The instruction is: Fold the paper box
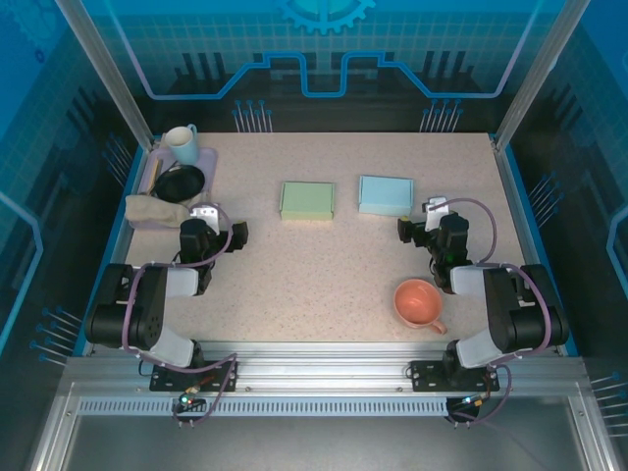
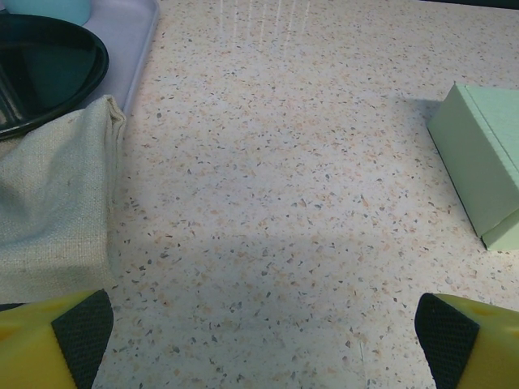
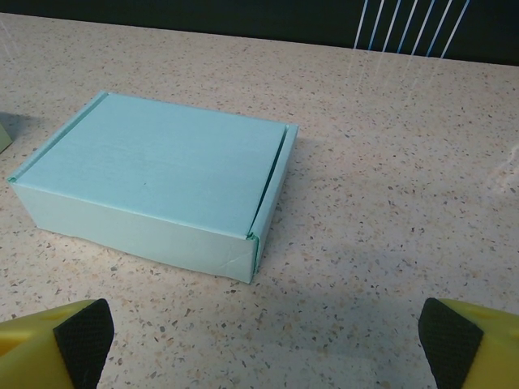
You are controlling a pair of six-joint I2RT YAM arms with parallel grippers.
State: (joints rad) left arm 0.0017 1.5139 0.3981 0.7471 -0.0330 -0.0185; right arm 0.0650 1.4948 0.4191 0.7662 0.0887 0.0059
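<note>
Top, left-wrist and right-wrist views of the speckled desk (image 1: 324, 265). Two closed paper boxes lie flat, side by side but apart, on the far middle of the desk: a green paper box (image 1: 307, 200) on the left and a light blue paper box (image 1: 385, 194) on the right. The right end effector (image 1: 407, 230) sits low over the desk just near of the blue box's right end. In its wrist view the fingers are spread wide with nothing between them (image 3: 263, 336), and the blue box (image 3: 154, 182) lies ahead and to the left, not touching either pad. The left end effector (image 1: 234, 235) is likewise open and empty (image 2: 263, 336). The green box (image 2: 486, 162) lies ahead at the right edge of its wrist view, apart from the fingers. At the desk's far-left corner a lavender tray (image 1: 209, 160) carries a black bowl (image 1: 180, 183) and a pale mug (image 1: 181, 144). A beige cloth (image 1: 155, 209) lies at the tray's near edge. An orange cup (image 1: 419, 303) stands near the right arm.
</note>
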